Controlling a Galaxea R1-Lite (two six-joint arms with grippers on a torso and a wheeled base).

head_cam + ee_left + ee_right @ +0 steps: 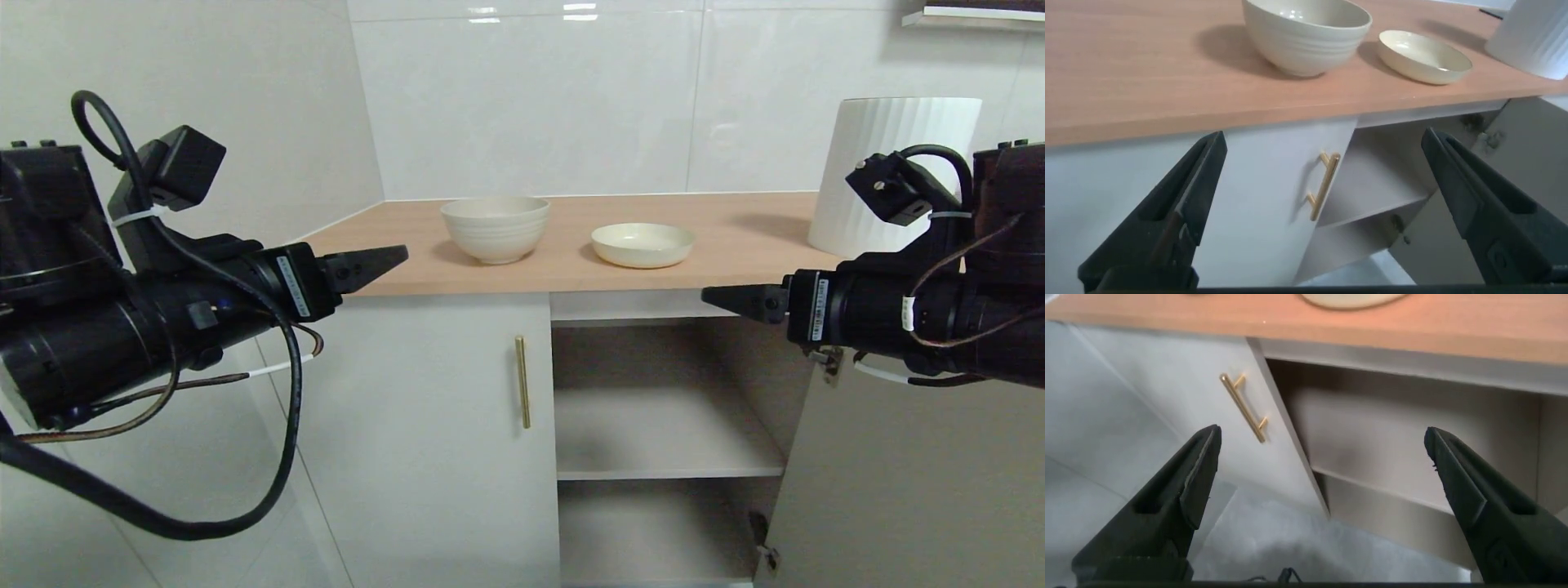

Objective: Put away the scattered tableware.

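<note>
I've got left hand (pixel 371 265) and right hand (pixel 735 298) both spread, empty. Bowl (pixel 495 227) lies far-right of left hand, on the worktop (pixel 563 273); that arm is probably nearer.

cream bowl (pixel 495 228) upright, shallow dish (pixel 642 244) beside

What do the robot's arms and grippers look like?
Both arms are black cylinders. The left gripper and right gripper have black, pointed wedge fingers. Each wrist carries a white label, a boxy black camera, black and brown cables, white ties.
</note>
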